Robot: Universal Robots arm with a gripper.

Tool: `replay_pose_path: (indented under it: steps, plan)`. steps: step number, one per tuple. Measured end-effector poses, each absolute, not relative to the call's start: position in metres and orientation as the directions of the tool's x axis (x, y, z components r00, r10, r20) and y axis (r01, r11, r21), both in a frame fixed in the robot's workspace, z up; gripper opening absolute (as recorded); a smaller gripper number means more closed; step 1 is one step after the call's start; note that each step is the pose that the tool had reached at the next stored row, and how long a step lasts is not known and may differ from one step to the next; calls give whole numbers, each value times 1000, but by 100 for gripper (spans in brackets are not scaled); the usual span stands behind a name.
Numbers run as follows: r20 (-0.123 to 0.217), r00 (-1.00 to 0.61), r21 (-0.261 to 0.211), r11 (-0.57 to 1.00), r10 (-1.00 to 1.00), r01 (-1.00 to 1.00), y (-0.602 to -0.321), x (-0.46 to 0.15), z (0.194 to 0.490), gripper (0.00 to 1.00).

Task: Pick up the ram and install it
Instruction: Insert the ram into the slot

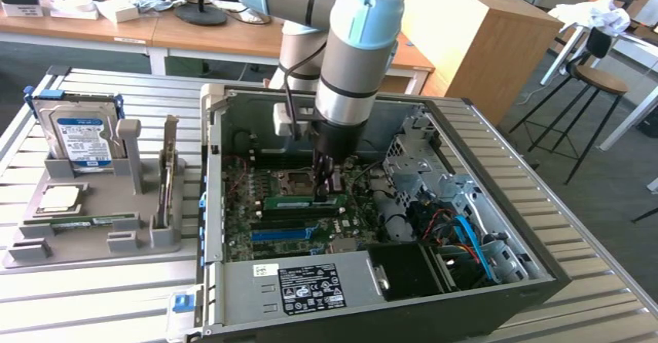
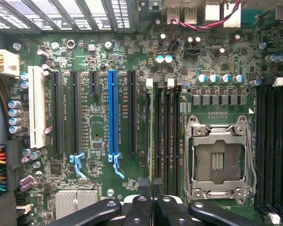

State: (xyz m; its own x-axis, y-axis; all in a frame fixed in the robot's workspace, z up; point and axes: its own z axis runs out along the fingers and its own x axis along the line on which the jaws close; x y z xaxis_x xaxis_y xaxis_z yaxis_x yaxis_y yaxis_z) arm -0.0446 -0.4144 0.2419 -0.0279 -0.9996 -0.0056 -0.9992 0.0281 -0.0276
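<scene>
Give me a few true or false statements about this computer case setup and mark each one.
1. The claw is down inside the open computer case. True.
2. The claw is wide open. False: it is shut on the ram, at the memory slots.
3. A cooler covers the processor socket. False: the socket is bare.
4. The hard drive stands in the grey holder outside the case. True.
5. The motherboard has a blue slot. True.
</scene>
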Motion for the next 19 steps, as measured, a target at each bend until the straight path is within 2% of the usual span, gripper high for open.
replay_pose_path:
  steps: [19]
  plan:
    - [-6, -28, -28, 28, -1000, -999, -414, -45, 238, 11]
